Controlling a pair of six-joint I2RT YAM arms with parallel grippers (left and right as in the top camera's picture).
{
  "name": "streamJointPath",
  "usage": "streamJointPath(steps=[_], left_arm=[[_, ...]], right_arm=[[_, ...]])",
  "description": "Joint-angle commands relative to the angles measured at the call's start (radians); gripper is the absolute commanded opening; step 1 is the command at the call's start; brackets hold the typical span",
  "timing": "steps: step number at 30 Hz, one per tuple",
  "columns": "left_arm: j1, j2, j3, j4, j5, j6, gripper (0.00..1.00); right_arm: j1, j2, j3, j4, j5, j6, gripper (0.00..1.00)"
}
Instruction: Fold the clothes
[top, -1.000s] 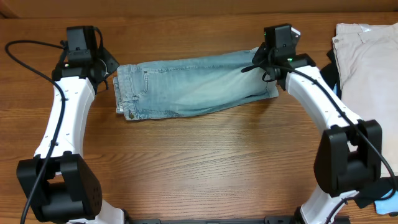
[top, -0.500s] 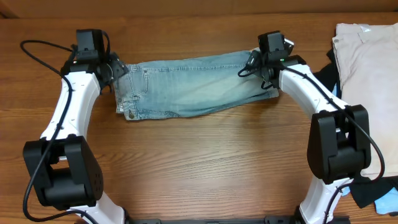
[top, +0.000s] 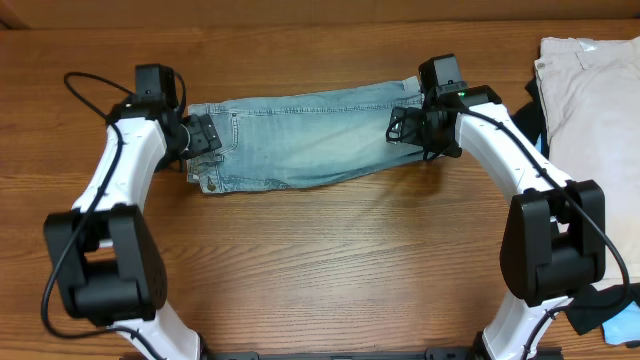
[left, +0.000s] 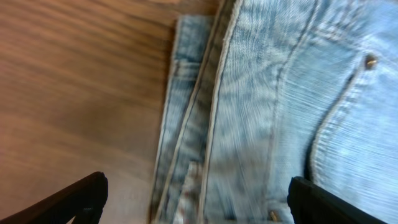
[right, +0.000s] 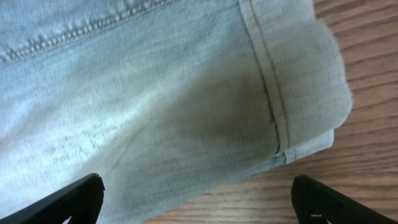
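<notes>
Denim shorts (top: 310, 140) lay flat on the table (top: 320, 260), long axis running between my grippers. Waistband end sat under the left gripper (top: 200, 137), hem end under the right gripper (top: 407, 127). Both were spread wide, pinching nothing.

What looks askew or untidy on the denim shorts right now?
The denim shorts lie slightly slanted on the table, and their layers do not match: at the waistband a lower layer sticks out sideways, and at the hem a lower edge peeks out. Nothing looks damaged.
</notes>
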Motion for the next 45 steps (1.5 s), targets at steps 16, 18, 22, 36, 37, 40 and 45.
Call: streamJointPath(steps=[16, 18, 22, 36, 37, 40, 45], left_arm=[[0.035, 0.224, -0.018, 0.085, 0.188, 0.244, 0.62], [0.035, 0.245, -0.018, 0.087, 0.220, 0.243, 0.41], [0.035, 0.268, -0.018, 0.075, 0.202, 0.203, 0.07], [0.066, 0.103, 0.426, -0.414, 0.153, 0.326, 0.04], [0.065, 0.092, 0.463, -0.446, 0.153, 0.348, 0.04], [0.063, 0.065, 0.568, -0.529, 0.153, 0.403, 0.04], [0.063, 0.055, 0.743, -0.632, 0.095, 0.477, 0.04]], right_arm=[[-0.002, -0.035, 0.024, -0.050, -0.017, -0.029, 0.91], [-0.002, -0.035, 0.024, -0.050, -0.017, -0.029, 0.88], [-0.002, -0.035, 0.024, -0.028, -0.017, -0.029, 0.67], [-0.002, -0.055, 0.183, 0.001, -0.114, -0.026, 0.11], [-0.002, -0.048, 0.183, 0.007, -0.114, -0.026, 0.07], [-0.002, -0.016, 0.182, 0.010, -0.146, -0.026, 0.04], [0.007, 0.065, 0.173, -0.002, -0.309, -0.021, 0.04]])
